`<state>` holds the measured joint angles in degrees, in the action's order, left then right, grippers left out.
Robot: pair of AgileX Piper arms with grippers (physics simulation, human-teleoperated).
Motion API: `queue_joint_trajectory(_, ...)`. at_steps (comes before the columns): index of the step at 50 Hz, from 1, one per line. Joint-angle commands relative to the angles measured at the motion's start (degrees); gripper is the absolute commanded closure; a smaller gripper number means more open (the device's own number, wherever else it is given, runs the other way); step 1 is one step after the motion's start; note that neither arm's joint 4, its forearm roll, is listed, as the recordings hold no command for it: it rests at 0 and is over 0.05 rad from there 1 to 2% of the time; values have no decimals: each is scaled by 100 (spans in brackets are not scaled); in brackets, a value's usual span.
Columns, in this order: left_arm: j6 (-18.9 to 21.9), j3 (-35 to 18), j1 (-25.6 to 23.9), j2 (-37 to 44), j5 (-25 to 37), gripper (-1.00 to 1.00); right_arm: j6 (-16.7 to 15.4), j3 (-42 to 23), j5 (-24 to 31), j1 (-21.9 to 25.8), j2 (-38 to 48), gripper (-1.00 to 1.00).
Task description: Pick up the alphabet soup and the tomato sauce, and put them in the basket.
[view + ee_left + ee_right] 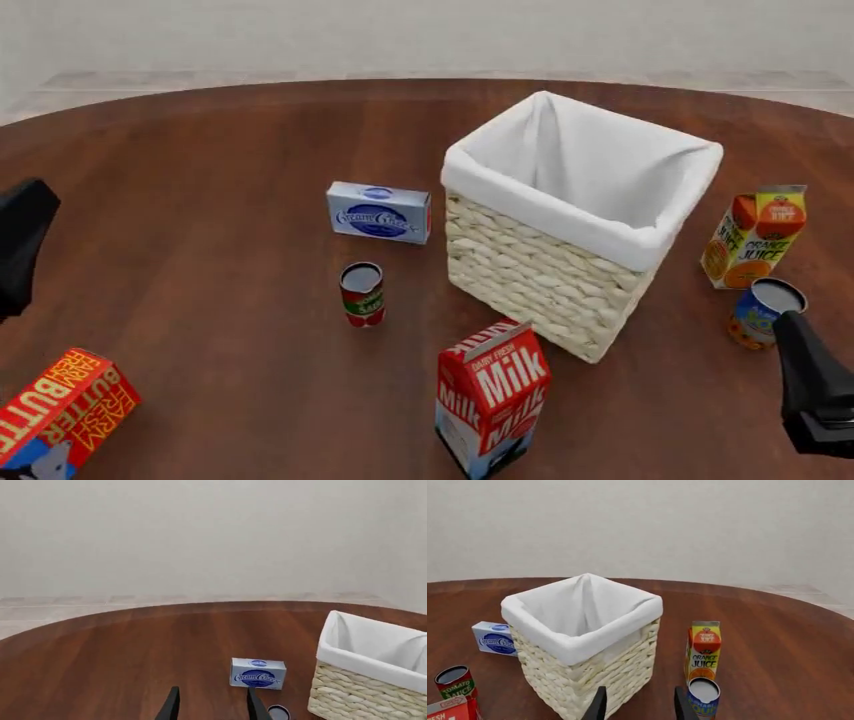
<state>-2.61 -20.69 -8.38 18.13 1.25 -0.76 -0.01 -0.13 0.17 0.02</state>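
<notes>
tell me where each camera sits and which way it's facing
Front view: fixed above and behind the arms, looking forward and down at the basket, tomato sauce and alphabet soup; dark arm parts show at both lower edges.
Left wrist view: behind the left pincer, facing the cream cheese box; both fingers show, apart.
Right wrist view: behind the right pincer, facing the basket and orange juice carton; both fingers show, apart.
Shared: all three see the basket and the cream cheese box.
</notes>
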Motion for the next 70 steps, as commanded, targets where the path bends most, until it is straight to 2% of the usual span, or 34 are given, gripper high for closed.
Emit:
queue_joint_trajectory(1, -46, -482, -494, 778, 61, -100, -1, 0, -8, -6, 0, -100)
queue_joint_trajectory(7, -26, -835, -814, 1314, 182, -100, -11, -1, -8, 0, 0, -100)
queue_joint_trajectory(12, 149, -1053, -1036, 1677, 284, -100, -11, -1, -10, 3, 3, -100)
queue_joint_trajectory(14, 158, -1139, -1096, 1746, 317, -100, -10, -2, -12, 2, 5, -100)
queue_joint_trajectory(15, 27, -1202, -1107, 1862, 357, -100, -11, -2, -14, -1, 6, -100)
queue_joint_trajectory(20, 321, -1341, -1376, 2057, 450, -100, -5, -3, -16, -17, 7, -100)
queue_joint_trajectory(23, 228, -1492, -1382, 2210, 509, -100, -8, -3, -18, -24, 7, -100)
queue_joint_trajectory(36, 390, -1712, -1658, 3003, 514, -100, 3, -2, -20, -47, 1, -100)
queue_joint_trajectory(42, 217, -1777, -1615, 3308, 520, -100, 14, -1, -18, -52, 0, -100)
queue_joint_trajectory(45, 356, -1810, -1706, 3499, 577, -100, 10, -1, -17, -48, 0, -100)
queue_joint_trajectory(51, 359, -2007, -1831, 3800, 772, -100, 9, -1, -11, -33, 1, -100)
queue_joint_trajectory(61, 307, -2350, -1818, 4352, 920, -100, 27, -2, -10, -51, 9, -100)
queue_joint_trajectory(63, 469, -2419, -1817, 4454, 962, -100, 28, -2, -11, -60, 10, -100)
queue_joint_trajectory(70, 474, -2601, -1821, 4672, 1136, -100, -10, -2, -5, -48, 11, -100)
